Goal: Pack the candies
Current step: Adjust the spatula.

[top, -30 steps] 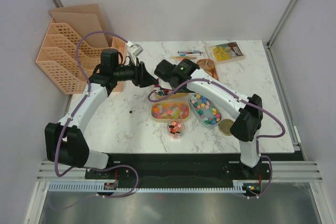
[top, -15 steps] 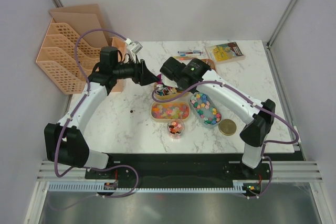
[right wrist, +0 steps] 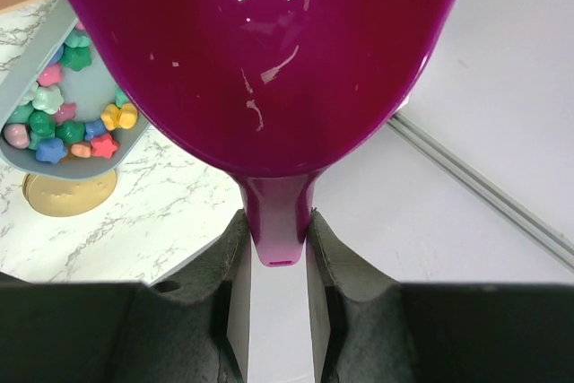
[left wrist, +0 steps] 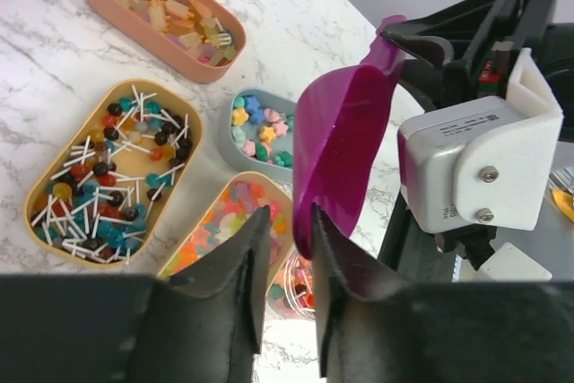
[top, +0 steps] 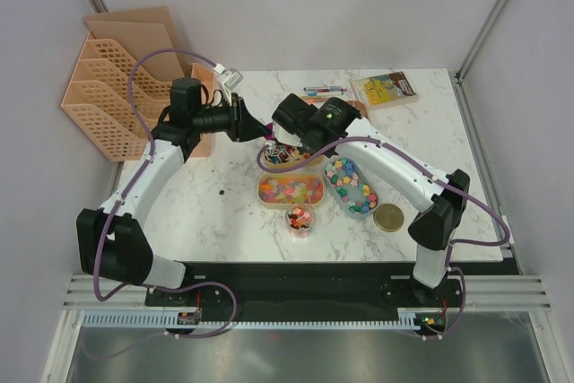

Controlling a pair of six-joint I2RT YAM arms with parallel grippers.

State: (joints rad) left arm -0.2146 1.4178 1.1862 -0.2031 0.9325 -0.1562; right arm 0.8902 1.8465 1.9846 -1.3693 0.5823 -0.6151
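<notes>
The left gripper (left wrist: pixel 289 221) is standing with its jaws narrowly parted at the lower rim of the purple scoop (left wrist: pixel 345 150), and I cannot tell whether the pads are already biting on the plastic. To its right, the right gripper (right wrist: pixel 276 244) is pinching the scoop's handle between its fingers, with the bowl turned up on edge. Below them on the marble table (top: pixel 197 213) the candies (left wrist: pixel 238 221) are lying sorted in open trays. Stick sweets are filling the tan tray (left wrist: pixel 199 132), pastel chunks the pink tray (left wrist: pixel 152 49) and star shapes the grey tray (left wrist: pixel 226 145). A small clear cup (top: pixel 300 219) is holding a few in front, and a gold lid (top: pixel 388 217) is sitting off to the right. I am judging this to be a re-seating of the scoop between the two grippers before any scooping. To do it well, the left pads should be meeting the rim squarely and lightly, since thin curved plastic is likely to twist or slip. The right grip should be easing only once the left one has hold, and the whole exchange should be happening well above the trays so nothing gets knocked
</notes>
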